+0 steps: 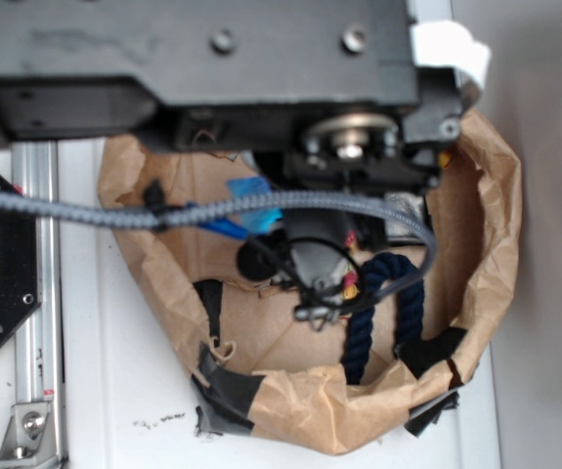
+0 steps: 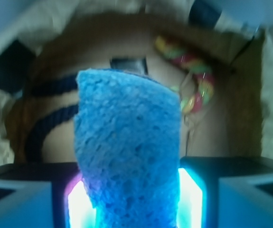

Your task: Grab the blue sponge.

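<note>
In the wrist view the blue sponge (image 2: 127,147) fills the middle, porous and light blue, standing up between my two glowing finger pads (image 2: 192,199). My gripper (image 2: 134,202) is shut on it, both pads pressed against its sides. In the exterior view the sponge (image 1: 253,207) shows only as a small blue patch under the arm, inside the brown paper bag (image 1: 310,415). The gripper itself is mostly hidden there by the arm's black body (image 1: 320,264).
A dark navy rope (image 1: 367,313) curves along the bag's floor, also in the wrist view (image 2: 48,123). A red-yellow-green twisted rope (image 2: 193,78) lies just right of centre. A grey cable (image 1: 163,210) crosses the bag. Black tape patches (image 1: 224,391) hold the rim.
</note>
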You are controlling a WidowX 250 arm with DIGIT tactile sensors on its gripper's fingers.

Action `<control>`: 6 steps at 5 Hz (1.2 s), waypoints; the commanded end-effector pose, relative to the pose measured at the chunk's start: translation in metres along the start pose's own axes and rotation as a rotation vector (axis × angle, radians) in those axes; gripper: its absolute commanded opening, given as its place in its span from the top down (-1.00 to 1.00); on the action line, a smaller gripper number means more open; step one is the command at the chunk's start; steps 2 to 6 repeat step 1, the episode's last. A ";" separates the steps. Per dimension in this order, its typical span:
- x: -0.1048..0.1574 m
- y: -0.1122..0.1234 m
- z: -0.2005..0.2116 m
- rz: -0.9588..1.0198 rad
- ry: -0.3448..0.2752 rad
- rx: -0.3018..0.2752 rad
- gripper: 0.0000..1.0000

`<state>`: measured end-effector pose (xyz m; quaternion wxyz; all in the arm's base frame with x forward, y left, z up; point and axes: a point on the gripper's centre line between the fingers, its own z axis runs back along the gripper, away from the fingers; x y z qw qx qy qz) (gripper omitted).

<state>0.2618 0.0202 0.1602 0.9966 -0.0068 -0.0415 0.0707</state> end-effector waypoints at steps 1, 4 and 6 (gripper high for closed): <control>0.003 -0.002 0.006 -0.016 -0.068 -0.020 1.00; 0.003 -0.002 0.006 -0.016 -0.068 -0.020 1.00; 0.003 -0.002 0.006 -0.016 -0.068 -0.020 1.00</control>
